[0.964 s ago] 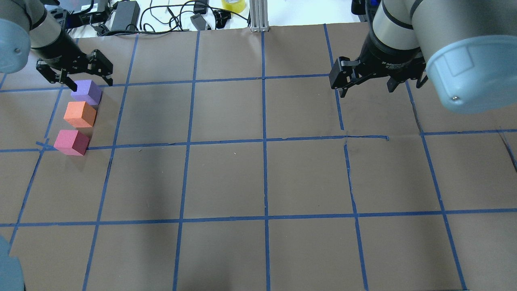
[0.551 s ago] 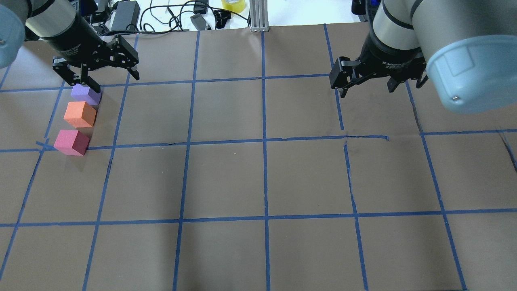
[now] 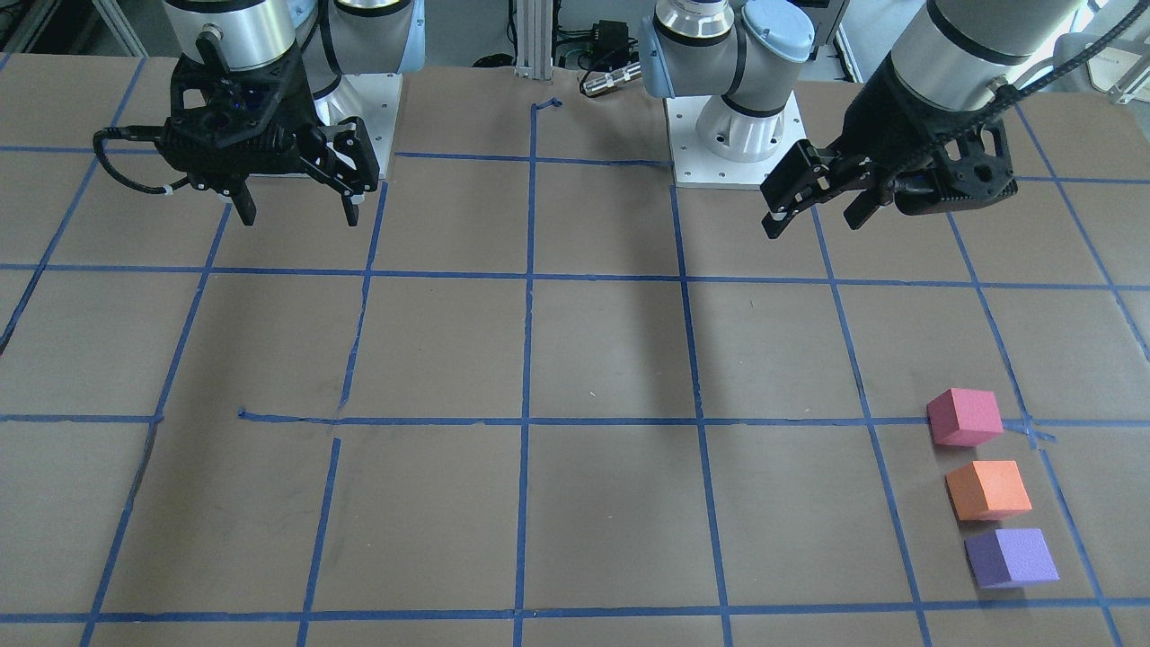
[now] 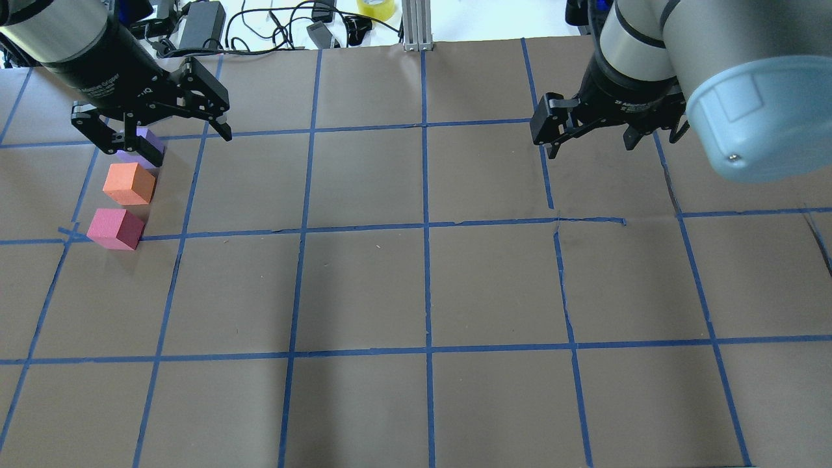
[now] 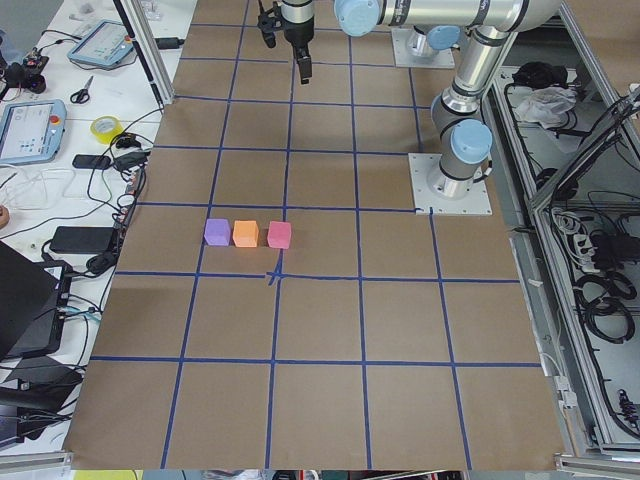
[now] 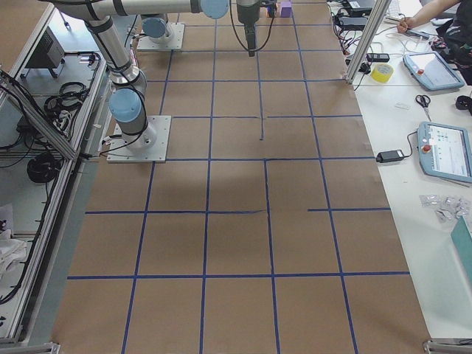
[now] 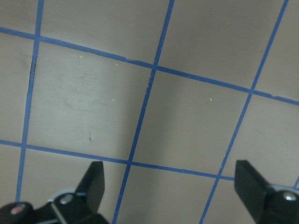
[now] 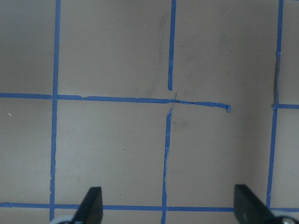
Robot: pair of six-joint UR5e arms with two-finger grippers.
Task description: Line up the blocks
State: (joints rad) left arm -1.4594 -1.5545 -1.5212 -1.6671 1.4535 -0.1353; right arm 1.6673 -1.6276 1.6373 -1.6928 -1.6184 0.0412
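1. You could see white lettering on both black gripper bodies in the overhead view, but it was too small to read with certainty.
2. You had three blocks in one straight row with narrow gaps between them. The pinkish-red block (image 3: 965, 417) was nearest the robot, the orange block (image 3: 988, 490) sat in the middle, and the purple block (image 3: 1012, 557) was nearest the operators' edge.
3. You had two grippers. The left gripper (image 3: 810, 225) hung above the table (image 3: 611, 350) with its fingers spread wide and nothing in them. The right gripper (image 3: 299, 220) hung the same way, also spread and holding nothing.
4. The row lay on the robot's left side, well apart from the right gripper. The pinkish-red block touched a blue tape line (image 3: 526, 359).
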